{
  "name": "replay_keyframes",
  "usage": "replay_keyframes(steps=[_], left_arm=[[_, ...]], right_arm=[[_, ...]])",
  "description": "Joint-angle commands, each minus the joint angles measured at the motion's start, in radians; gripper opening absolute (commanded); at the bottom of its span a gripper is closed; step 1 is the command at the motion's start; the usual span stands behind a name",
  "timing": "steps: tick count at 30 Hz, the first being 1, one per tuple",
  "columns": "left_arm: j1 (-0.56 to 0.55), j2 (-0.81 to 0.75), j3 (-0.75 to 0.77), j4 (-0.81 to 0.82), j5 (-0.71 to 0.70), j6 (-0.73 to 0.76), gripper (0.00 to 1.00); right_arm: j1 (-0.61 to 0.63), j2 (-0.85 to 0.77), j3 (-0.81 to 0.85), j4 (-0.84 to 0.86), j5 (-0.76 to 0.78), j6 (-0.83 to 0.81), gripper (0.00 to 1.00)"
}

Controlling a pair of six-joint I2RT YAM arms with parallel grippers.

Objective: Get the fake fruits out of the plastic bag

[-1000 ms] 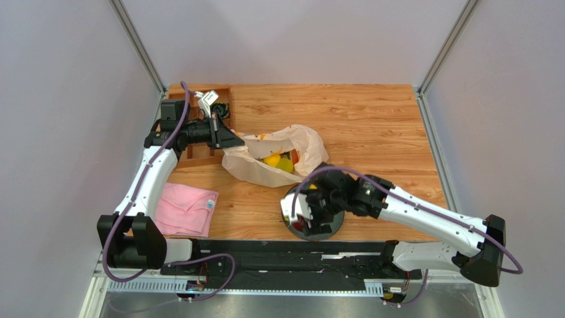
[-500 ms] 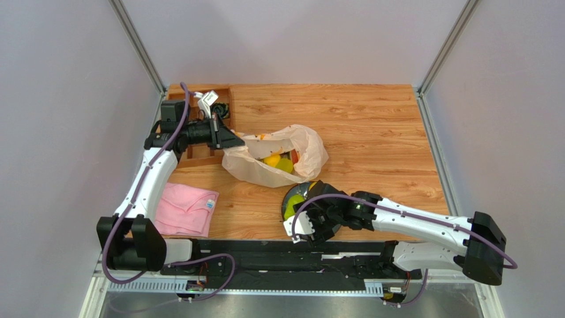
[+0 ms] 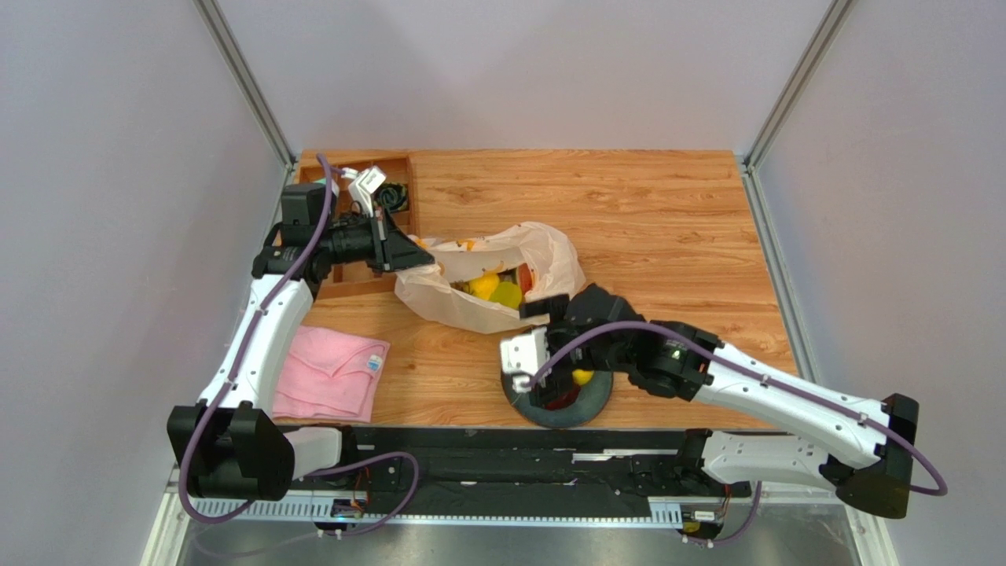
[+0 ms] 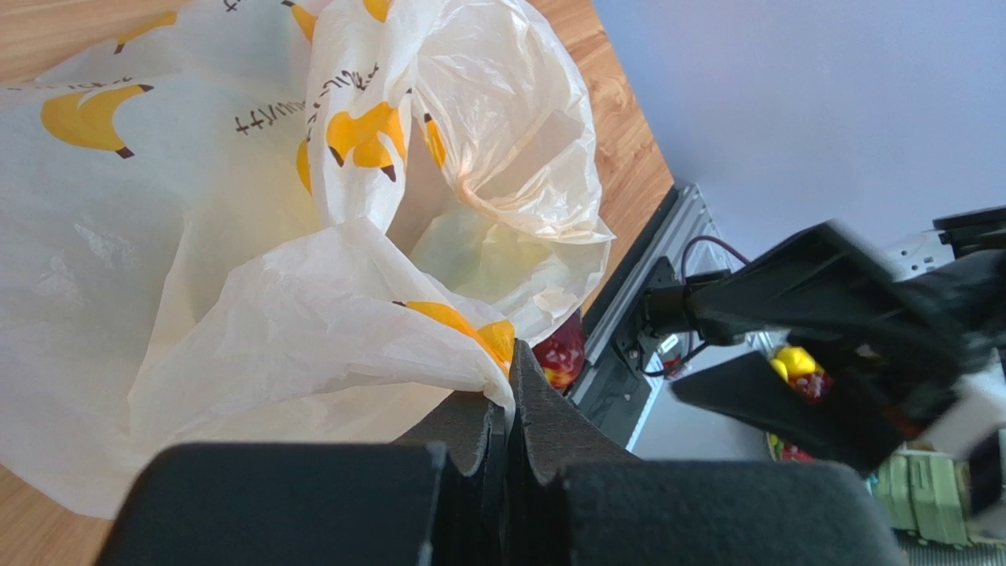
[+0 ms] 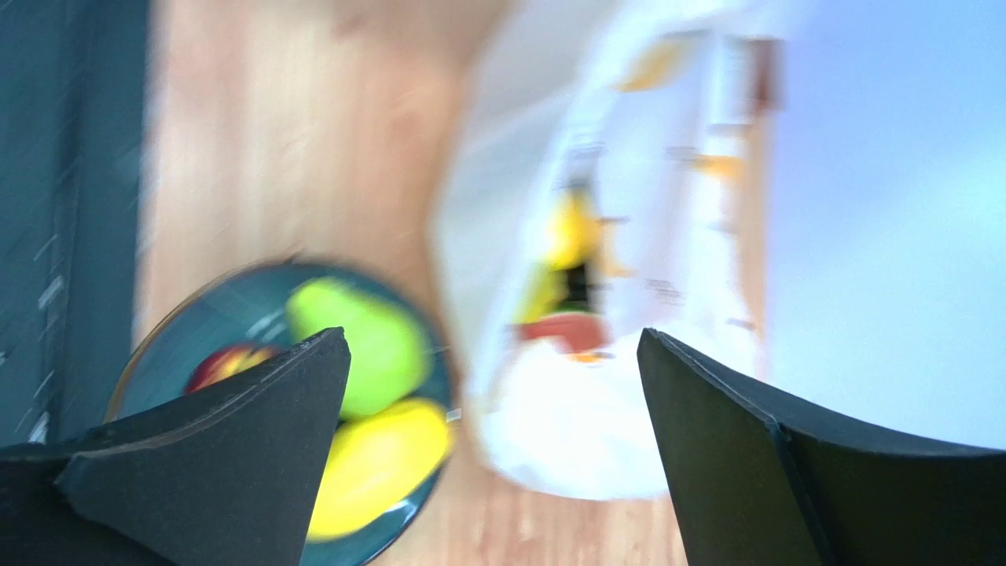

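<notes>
The plastic bag point(image 3: 537, 254), cream with printed bananas, lies mid-table with its mouth held up. My left gripper point(image 3: 410, 256) is shut on the bag's edge point(image 4: 472, 366). Yellow and green fake fruits point(image 3: 494, 289) show inside the bag, and a dark red one point(image 4: 561, 354) lies at its mouth. My right gripper point(image 5: 491, 336) is open and holds nothing. It hangs between the bag point(image 5: 590, 295) and a dark plate point(image 3: 531, 413). On the plate point(image 5: 177, 342) lie a green pear point(image 5: 360, 336), a yellow mango point(image 5: 378, 460) and a red apple point(image 5: 230, 360).
A folded pink cloth point(image 3: 331, 372) lies at the near left. A wooden tray point(image 3: 354, 189) with small items stands at the back left corner, behind my left arm. Metal rails edge the table on both sides.
My right gripper has opened wide, left the plate and swung back toward the bag. The left gripper keeps its hold on the bag's edge.
</notes>
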Motion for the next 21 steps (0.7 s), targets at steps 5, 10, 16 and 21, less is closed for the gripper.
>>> replay_keyframes(steps=[5,10,16,21], left_arm=[[-0.016,-0.028,0.014,-0.068,0.023,0.107,0.0],[-0.02,0.007,0.026,-0.187,0.005,0.206,0.0],[-0.02,0.133,0.147,-0.261,-0.075,0.318,0.0],[-0.02,0.294,0.481,-0.29,-0.101,0.334,0.0]], right_arm=[[-0.212,0.161,0.131,0.162,0.212,0.219,1.0],[-0.35,0.367,0.214,0.247,0.263,0.221,1.0],[-0.501,0.707,0.527,0.115,0.231,0.266,0.65],[-0.594,0.902,0.974,-0.104,0.105,0.287,0.0]])
